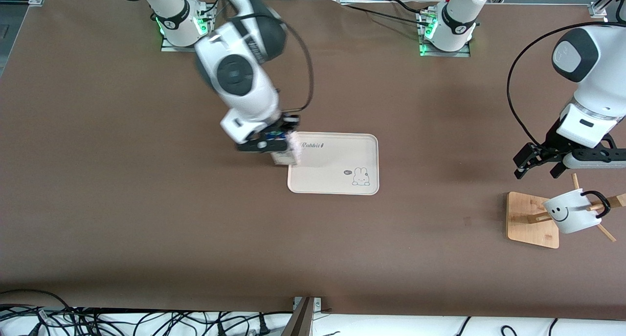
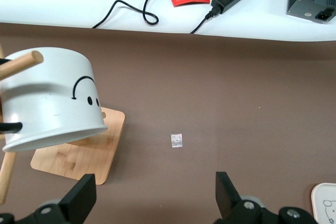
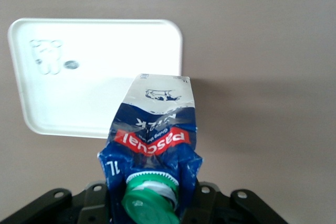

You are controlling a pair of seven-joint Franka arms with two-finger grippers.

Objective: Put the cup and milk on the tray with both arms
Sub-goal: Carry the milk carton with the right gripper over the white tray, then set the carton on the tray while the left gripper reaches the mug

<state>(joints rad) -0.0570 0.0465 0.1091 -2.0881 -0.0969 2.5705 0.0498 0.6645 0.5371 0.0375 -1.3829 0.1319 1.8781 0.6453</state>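
Note:
My right gripper (image 1: pixel 272 147) is shut on the blue and white milk carton (image 1: pixel 285 155) just below its green cap (image 3: pixel 149 203). It holds the carton (image 3: pixel 152 135) upright over the edge of the cream tray (image 1: pixel 337 172) toward the right arm's end. The tray (image 3: pixel 79 82) holds nothing. The white smiley mug (image 1: pixel 571 212) hangs tilted on a peg of a wooden rack at the left arm's end. My left gripper (image 1: pixel 538 169) is open and empty above the table, just beside the rack. The mug (image 2: pixel 52 98) is off to one side of its fingers (image 2: pixel 80 199).
The rack's square wooden base (image 1: pixel 530 218) lies on the brown table, and its pegs stick out past the mug. A small pale scrap (image 2: pixel 177 140) lies on the table near the rack. Cables and power bricks lie along the white strip off the table's near edge.

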